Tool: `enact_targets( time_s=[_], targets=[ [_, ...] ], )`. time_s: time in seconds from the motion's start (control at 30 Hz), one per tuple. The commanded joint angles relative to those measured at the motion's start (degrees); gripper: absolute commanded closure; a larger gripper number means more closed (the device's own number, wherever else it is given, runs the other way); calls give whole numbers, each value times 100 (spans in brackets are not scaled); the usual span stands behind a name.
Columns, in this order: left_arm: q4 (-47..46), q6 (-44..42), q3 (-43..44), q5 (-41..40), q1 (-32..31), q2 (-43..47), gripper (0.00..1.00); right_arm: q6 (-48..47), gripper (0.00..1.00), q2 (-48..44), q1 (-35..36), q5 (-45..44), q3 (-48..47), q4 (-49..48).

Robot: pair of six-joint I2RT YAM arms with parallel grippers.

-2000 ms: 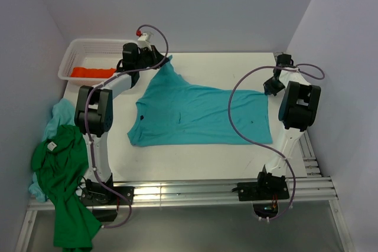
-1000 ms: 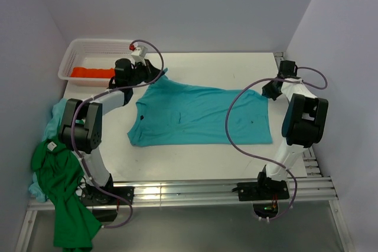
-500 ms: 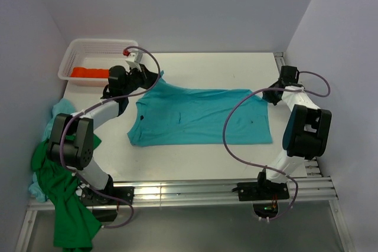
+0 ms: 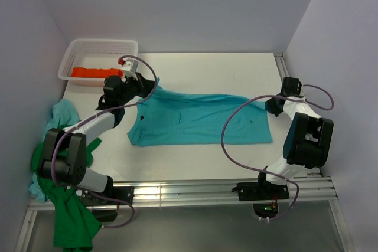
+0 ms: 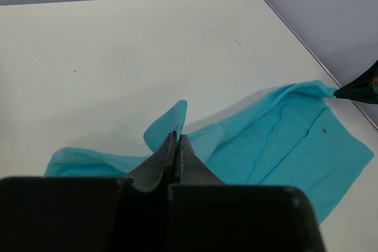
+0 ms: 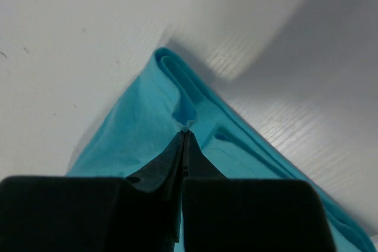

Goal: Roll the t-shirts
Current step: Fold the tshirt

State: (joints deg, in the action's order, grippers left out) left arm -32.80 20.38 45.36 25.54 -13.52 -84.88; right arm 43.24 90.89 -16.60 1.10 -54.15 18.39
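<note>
The table (image 4: 236, 69) is carrying the turquoise t-shirt (image 4: 201, 123), which is lying spread across the middle. Its far edge is being stretched between two pinches, probably to start the first fold. The left gripper (image 5: 176, 138) and right gripper (image 6: 185, 135) are each clamping tight on a far corner. The wrist views are showing these closed pinches. The overhead view is showing the full spread and both grippers.

Four t-shirts (image 4: 201, 119); one basket (image 4: 100, 42); two pincers, left (image 4: 147, 87) and right (image 4: 269, 105).
</note>
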Motion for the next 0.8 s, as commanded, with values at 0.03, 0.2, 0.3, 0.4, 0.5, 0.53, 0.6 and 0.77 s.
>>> enact_targets(
  time_s=[0.03, 0.2, 0.3, 0.4, 0.5, 0.53, 0.6, 0.77],
  targets=[
    [-271, -122, -238, -172, -142, 480, 100, 88, 100, -370, -247, 48, 238, -292],
    [1, -332, -414, -593, -388, 727, 100, 35, 100, -519, -352, 74, 343, -275],
    [98, -403, -528, -883, -581, 885, 100, 0, 100, -608, -396, 100, 370, -257],
    [115, -421, -730, -1243, -792, 1122, 100, -26, 100, -687, -414, 109, 423, -240],
    [89, -360, -968, -1551, -863, 1368, 100, -44, 100, -757, -432, 153, 476, -249],
    [89, -351, -1072, -1604, -872, 1430, 100, -44, 100, -783, -432, 162, 476, -248],
    [124, -351, -1152, -1727, -872, 1614, 100, -62, 100, -827, -423, 171, 519, -257],
    [265, -324, -1354, -1877, -889, 1940, 100, -53, 100, -810, -432, 197, 555, -284]
  ],
)
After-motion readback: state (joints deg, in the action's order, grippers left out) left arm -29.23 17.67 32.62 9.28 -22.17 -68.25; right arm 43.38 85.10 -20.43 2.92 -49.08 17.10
